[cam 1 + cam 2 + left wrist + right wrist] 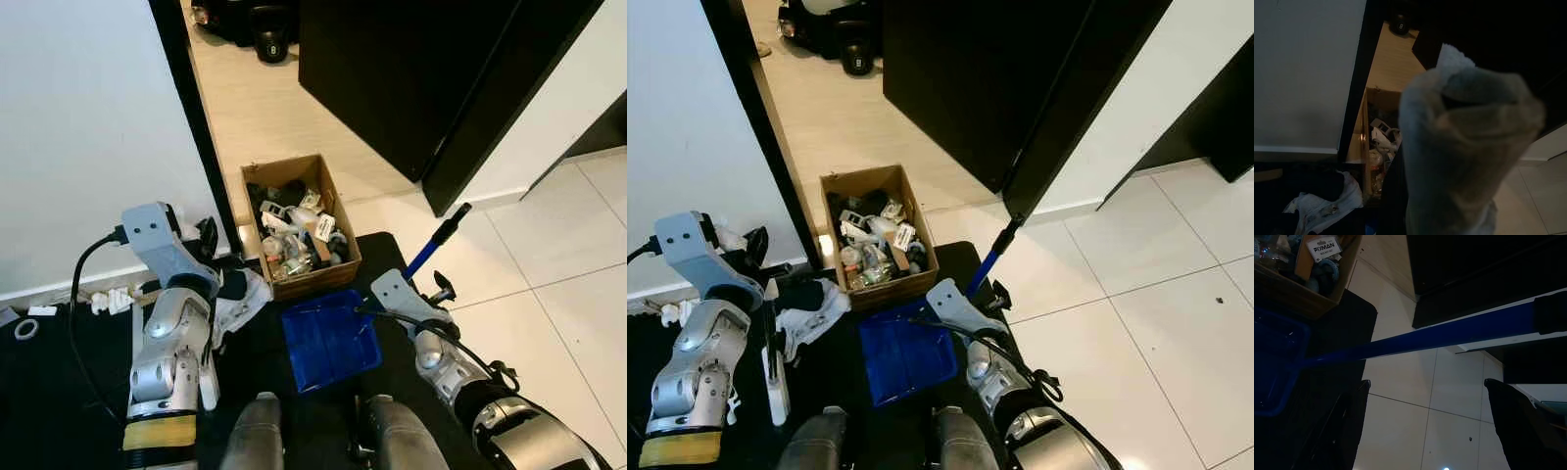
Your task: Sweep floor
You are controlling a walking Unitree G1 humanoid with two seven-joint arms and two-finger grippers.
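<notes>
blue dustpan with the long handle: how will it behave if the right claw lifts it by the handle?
The blue plastic dustpan looks thin-walled, so probably light and stiff. Its long blue handle rises at a slant from the pan, so it would likely swing pan-down. The smooth handle may slip in the right claw.

— Where does the dustpan [328,338] lie?
— On the mat [59,392], just before the robot's knees, handle [438,240] running to two o'clock.
— The box [299,225]?
— Touching it at twelve o'clock. A cloth [240,305] lies at ten o'clock.
</notes>
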